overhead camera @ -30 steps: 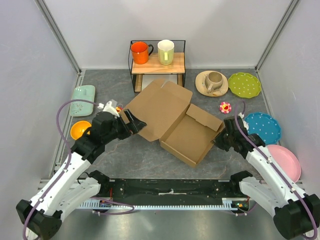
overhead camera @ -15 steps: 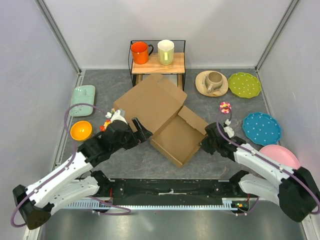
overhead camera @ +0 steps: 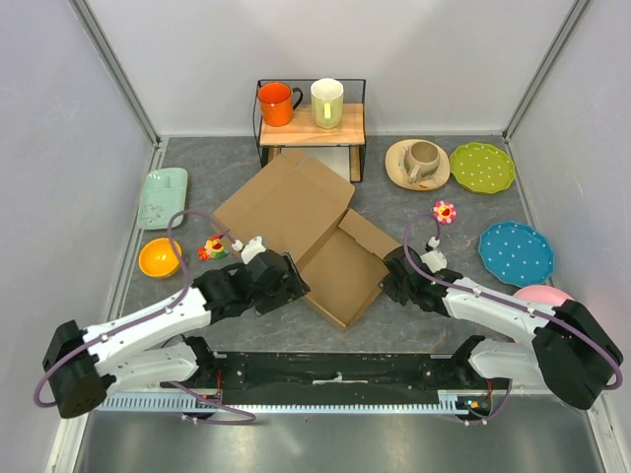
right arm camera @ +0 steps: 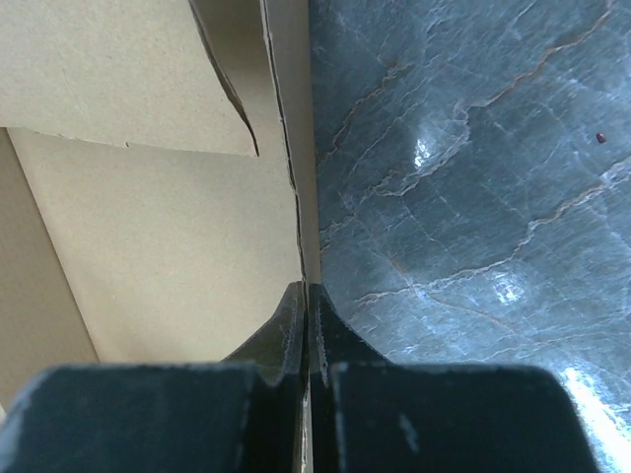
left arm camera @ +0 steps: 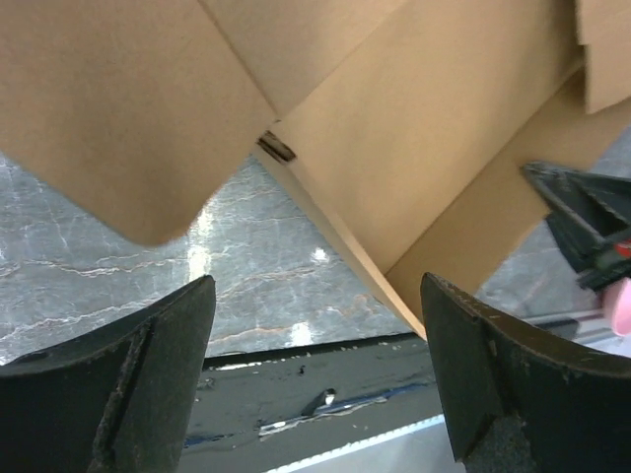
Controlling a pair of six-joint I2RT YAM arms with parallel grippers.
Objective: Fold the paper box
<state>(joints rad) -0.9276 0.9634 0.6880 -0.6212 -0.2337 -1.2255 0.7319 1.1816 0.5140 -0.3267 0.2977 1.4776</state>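
While left claw (overhead camera: 294, 282) spread by paper box (overhead camera: 294, 207), right claw (overhead camera: 387, 282) pressed together; rack (overhead camera: 301, 129) behind.

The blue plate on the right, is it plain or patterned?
Patterned: the blue plate is covered with small white dots, clearest in the top external view.

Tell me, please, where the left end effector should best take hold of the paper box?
Probably the upright near-left wall of the paper box, from the left, one finger each side: it is a thin free rim right before the open left end effector, next to the wall the right end effector pinches.
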